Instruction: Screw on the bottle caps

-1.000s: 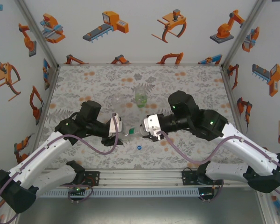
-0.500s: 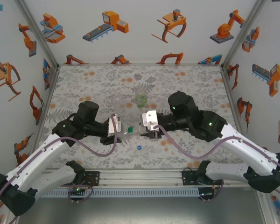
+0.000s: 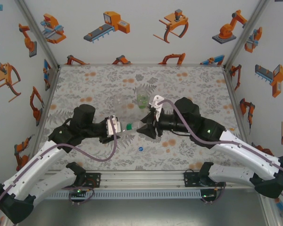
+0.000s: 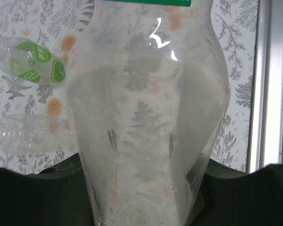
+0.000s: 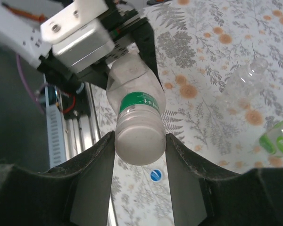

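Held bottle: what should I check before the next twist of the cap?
1. Left gripper clamped on the held bottle: ok.
2. Right gripper closed on the white cap: ok.
3. Cap square on the neck, threads engaged: cannot tell.
4. Blue cap on the table, apart from both grippers: ok.
5. Green bottle and spare clear bottle out of the way: ok.
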Robot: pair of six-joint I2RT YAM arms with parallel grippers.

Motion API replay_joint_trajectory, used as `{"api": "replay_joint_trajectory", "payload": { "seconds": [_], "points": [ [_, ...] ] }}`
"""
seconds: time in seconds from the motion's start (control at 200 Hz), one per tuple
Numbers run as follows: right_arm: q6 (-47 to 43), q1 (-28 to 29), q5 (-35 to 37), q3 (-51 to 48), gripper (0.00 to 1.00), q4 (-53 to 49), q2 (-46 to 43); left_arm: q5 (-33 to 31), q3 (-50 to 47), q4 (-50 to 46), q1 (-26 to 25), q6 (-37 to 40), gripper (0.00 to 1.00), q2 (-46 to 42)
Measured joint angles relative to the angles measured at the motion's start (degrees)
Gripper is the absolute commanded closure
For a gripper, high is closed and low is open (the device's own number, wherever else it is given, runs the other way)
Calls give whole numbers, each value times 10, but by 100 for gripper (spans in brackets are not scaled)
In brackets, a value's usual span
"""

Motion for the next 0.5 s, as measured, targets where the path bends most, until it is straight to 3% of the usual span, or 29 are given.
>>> {"api": "replay_joint_trajectory", "payload": {
  "seconds": [0.22, 0.375, 0.501],
  "points": [
    [257, 0, 102, -56, 100, 92, -6, -34, -4, 12, 6, -14, 100, -3],
    [418, 0, 157, -57, 91, 97, 7, -54, -4, 18, 8, -26, 100, -3],
    [483, 0, 180, -57, 81, 90, 12, -62, -4, 18, 9, -32, 100, -3]
  ]
}}
